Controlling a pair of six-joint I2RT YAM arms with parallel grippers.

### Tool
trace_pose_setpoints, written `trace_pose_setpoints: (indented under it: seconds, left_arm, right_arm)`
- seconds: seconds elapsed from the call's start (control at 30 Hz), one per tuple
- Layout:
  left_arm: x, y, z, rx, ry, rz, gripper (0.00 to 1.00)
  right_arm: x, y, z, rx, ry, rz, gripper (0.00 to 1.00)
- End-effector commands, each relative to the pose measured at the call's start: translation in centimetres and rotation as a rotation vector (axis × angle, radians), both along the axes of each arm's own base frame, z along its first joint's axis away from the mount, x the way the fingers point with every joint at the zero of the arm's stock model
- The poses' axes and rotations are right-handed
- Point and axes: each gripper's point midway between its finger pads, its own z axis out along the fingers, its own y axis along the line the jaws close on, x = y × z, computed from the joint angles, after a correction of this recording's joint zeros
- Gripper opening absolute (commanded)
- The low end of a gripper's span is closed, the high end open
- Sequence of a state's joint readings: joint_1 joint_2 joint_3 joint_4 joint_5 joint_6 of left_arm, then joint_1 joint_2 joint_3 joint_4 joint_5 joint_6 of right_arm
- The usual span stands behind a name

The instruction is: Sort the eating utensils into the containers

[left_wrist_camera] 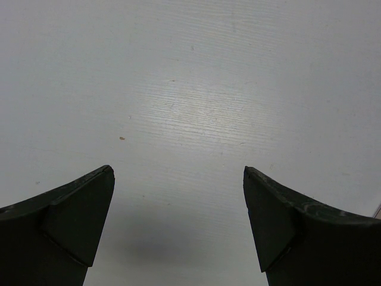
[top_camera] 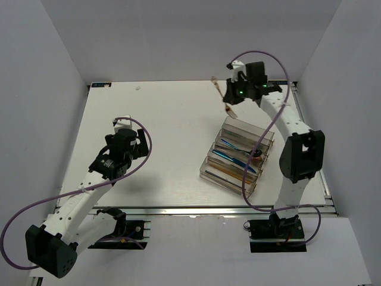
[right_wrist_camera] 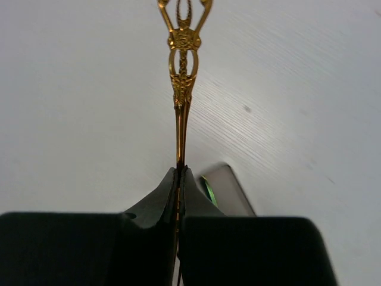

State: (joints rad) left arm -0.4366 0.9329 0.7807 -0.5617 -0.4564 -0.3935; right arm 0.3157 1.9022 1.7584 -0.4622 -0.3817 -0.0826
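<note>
White table (right_wrist_camera: pixel 71 89); gold fork (right_wrist_camera: pixel 182 89), ornate openwork stem; gripped in right jaws.

A white rectangular tabletop (top_camera: pixel 166 137) with a fine wood-like grain fills the middle. Plain pale grey panels stand around it: a left wall (top_camera: pixel 36 89), a back wall (top_camera: pixel 178 36) and a right wall (top_camera: pixel 351 89). A silver metal rail (top_camera: pixel 196 210) runs along its near edge. The light is soft and even, and the shadows are faint.
</note>
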Motion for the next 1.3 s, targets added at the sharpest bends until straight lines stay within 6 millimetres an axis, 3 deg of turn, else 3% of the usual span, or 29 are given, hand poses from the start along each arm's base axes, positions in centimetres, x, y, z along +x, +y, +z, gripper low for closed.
trace_pose_setpoints:
  seconds: [0.0,0.03,0.13,0.2,0.23,0.3,0.37,0.47,0.7,0.87,1.07,1.13,1.17,1.27]
  left_arm:
    - [0.3,0.0,1.5,-0.019,-0.044,0.011,0.98]
    - [0.3,0.0,1.5,-0.02,-0.043,0.009,0.98]
    - [0.3,-0.1,1.2,-0.016,-0.034,0.006,0.98]
    - [0.4,-0.1,1.0,-0.012,-0.026,0.007,0.98]
    - [0.4,-0.1,0.9,-0.009,-0.022,0.008,0.98]
    - [0.5,-0.1,0.6,-0.006,-0.014,0.007,0.98]
    - [0.5,-0.2,0.5,-0.008,-0.009,0.002,0.98]
    - [0.5,-0.2,0.2,0.0,0.001,0.006,0.98]
    - [0.6,-0.1,-0.2,0.009,0.015,0.01,0.98]
    - [0.6,-0.1,-0.4,0.014,0.023,0.01,0.98]
    - [0.6,-0.2,-0.4,0.012,0.023,0.005,0.98]
    - [0.6,-0.2,-0.5,0.011,0.024,0.004,0.98]
    - [0.6,-0.2,-0.4,0.011,0.022,0.003,0.98]
    - [0.6,-0.2,-0.4,0.011,0.022,0.003,0.98]
  right_arm:
    - [-2.5,-7.0,-3.5,-0.323,-0.003,0.064,0.0]
    - [-3.6,-8.1,-5.1,-0.368,0.016,0.087,0.0]
    - [-5.8,-10.8,-7.1,-0.465,-0.005,0.144,0.0]
    - [-5.9,-12.5,-6.6,-0.496,-0.053,0.117,0.0]
    - [-6.8,-13.1,-7.9,-0.506,-0.035,0.13,0.0]
    - [-6.6,-14.0,-7.3,-0.522,-0.102,0.121,0.0]
    - [-6.5,-15.4,-8.0,-0.557,-0.124,0.083,0.0]
    - [-5.3,-15.8,-7.0,-0.534,-0.176,0.043,0.0]
    - [-4.4,-15.5,-8.5,-0.535,-0.188,0.062,0.0]
    - [-3.3,-15.5,-8.0,-0.537,-0.245,0.04,0.0]
    - [-3.4,-15.7,-8.3,-0.55,-0.231,0.049,0.16]
    - [-3.5,-15.6,-8.4,-0.545,-0.23,0.061,0.28]
    - [-3.6,-15.4,-8.4,-0.54,-0.229,0.069,0.39]
    - [-3.7,-15.1,-8.1,-0.531,-0.235,0.078,0.41]
